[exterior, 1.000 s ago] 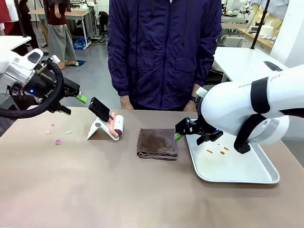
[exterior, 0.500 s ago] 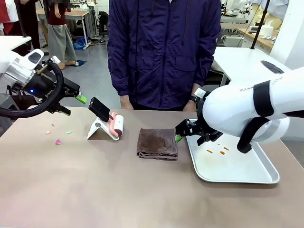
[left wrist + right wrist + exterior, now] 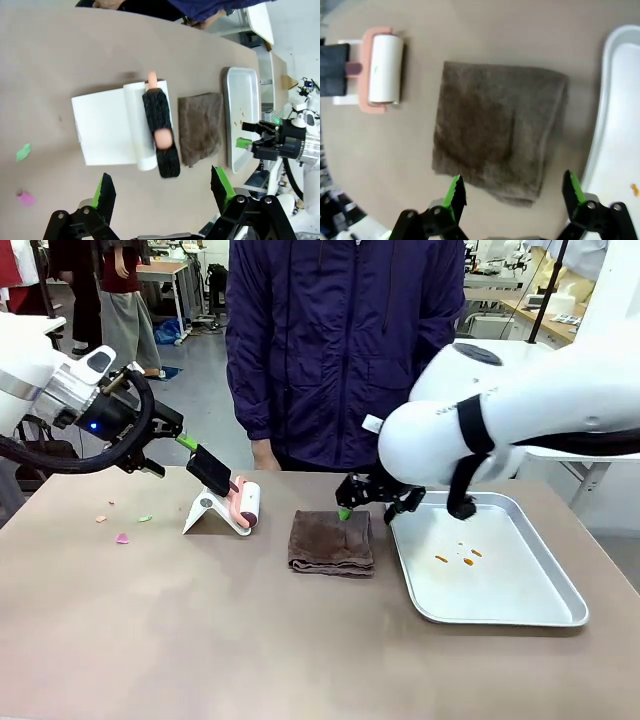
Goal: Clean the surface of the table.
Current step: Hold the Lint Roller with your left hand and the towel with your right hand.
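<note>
Left jaws stand wide apart and grip nothing, at the upper left of the front frame, close to the black handle of the lint roller that leans on its white stand. Right jaws are likewise spread and empty at frame centre, just above the far edge of the folded brown cloth. The taupe desk spans the lower half of the front frame, with the cloth at centre, a silver tray holding orange crumbs at right, and a pink scrap and a green scrap at far left.
</note>
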`<action>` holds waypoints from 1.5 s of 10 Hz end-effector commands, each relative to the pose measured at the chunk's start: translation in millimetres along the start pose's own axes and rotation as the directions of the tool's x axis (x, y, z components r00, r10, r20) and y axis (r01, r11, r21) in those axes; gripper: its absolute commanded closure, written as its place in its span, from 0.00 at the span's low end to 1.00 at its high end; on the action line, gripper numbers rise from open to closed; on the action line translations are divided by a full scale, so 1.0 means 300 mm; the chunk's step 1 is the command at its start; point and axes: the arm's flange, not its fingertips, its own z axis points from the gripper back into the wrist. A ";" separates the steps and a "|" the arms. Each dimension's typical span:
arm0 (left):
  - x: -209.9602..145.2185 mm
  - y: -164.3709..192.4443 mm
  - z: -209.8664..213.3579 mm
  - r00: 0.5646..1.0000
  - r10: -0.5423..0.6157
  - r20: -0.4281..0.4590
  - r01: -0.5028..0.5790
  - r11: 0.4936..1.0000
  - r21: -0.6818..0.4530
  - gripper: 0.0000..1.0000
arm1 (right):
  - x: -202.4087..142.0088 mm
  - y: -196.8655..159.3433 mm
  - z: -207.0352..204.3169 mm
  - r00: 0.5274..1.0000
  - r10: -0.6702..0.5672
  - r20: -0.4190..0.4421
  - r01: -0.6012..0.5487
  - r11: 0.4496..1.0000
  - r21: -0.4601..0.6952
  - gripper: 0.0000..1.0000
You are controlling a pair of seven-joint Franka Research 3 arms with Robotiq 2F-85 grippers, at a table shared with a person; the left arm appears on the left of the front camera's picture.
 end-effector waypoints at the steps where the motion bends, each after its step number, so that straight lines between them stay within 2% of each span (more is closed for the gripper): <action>1: 0.058 -0.009 -0.038 0.998 0.061 0.001 -0.061 0.997 -0.053 0.00 | 0.079 0.086 -0.059 0.999 -0.012 -0.046 0.009 0.998 -0.056 0.00; 7: 0.083 0.034 -0.107 0.995 0.093 -0.037 -0.096 0.992 -0.084 0.00 | 0.117 0.099 -0.188 0.990 -0.085 -0.115 0.056 0.970 -0.238 0.00; 8: 0.083 0.037 -0.113 0.995 0.092 -0.042 -0.095 0.991 -0.090 0.00 | 0.121 0.094 -0.207 0.986 -0.125 -0.113 0.091 0.959 -0.270 0.00; 9: 0.084 0.037 -0.121 0.995 0.090 -0.046 -0.094 0.992 -0.088 0.00 | 0.128 0.095 -0.230 0.977 -0.193 -0.092 0.161 0.947 -0.280 0.00; 11: 0.086 0.046 -0.123 0.995 0.090 -0.047 -0.094 0.991 -0.094 0.00 | 0.136 0.093 -0.269 0.964 -0.256 -0.071 0.227 0.933 -0.280 0.00; 15: 0.091 0.049 -0.142 0.995 0.089 -0.048 -0.094 0.989 -0.110 0.00 | 0.135 0.074 -0.280 0.953 -0.292 -0.083 0.258 0.923 -0.284 0.00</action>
